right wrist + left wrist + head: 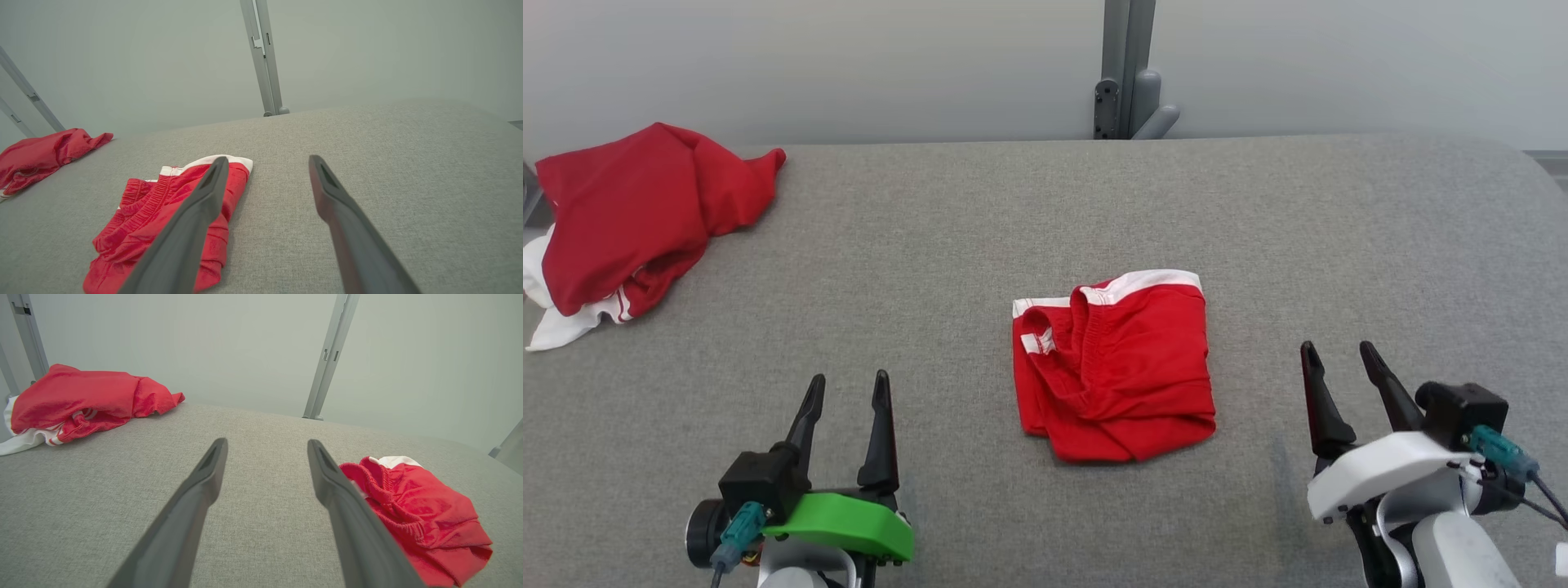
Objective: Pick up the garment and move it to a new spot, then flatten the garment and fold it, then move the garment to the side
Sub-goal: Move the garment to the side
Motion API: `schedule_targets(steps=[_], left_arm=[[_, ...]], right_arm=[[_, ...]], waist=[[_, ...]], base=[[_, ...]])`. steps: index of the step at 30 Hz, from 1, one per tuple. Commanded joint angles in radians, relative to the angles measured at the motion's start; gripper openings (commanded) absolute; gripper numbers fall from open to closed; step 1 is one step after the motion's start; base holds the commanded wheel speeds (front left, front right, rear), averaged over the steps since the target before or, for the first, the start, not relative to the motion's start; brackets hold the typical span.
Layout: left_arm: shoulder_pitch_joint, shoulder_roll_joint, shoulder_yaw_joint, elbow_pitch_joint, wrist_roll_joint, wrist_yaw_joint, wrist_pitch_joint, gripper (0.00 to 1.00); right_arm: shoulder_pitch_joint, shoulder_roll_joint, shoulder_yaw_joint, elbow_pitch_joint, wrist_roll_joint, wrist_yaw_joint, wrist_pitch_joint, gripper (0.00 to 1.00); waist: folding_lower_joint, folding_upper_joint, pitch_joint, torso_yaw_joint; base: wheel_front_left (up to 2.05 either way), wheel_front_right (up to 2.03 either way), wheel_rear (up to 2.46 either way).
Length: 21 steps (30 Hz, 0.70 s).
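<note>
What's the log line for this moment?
left end effector: open, empty | right end effector: open, empty | shorts: loosely folded, table centre, not held | red pile: far left

Garment [1115, 367] on table [1013, 212], between left claw [849, 377] and right claw [1337, 347]; clothes heap [637, 220] at far left corner.

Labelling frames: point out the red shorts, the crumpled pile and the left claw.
red shorts [1123, 367], head view, centre fabric.
crumpled pile [637, 208], head view, red top.
left claw [849, 376], head view, between fingertips.
</note>
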Motion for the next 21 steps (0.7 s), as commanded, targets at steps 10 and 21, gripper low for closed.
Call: schedule_targets(steps=[10,21], left_arm=[[-0.059,0.002,-0.021,-0.025,-0.002,0.009,0.001,1.00],[-0.066,0.002,-0.025,-0.054,-0.010,0.024,0.001,1.00]], right_arm=[[-0.201,-0.126,0.067,0.097,0.180,0.000,0.321,1.00],[-0.322,-0.201,0.143,0.231,0.367,0.000,0.483,1.00]], waist=[[0.0000,0.0000,0.090,0.068],[0.0000,0.0000,0.150,0.149]], base=[[0.00,0.00,0.00],[0.00,0.00,0.00]])
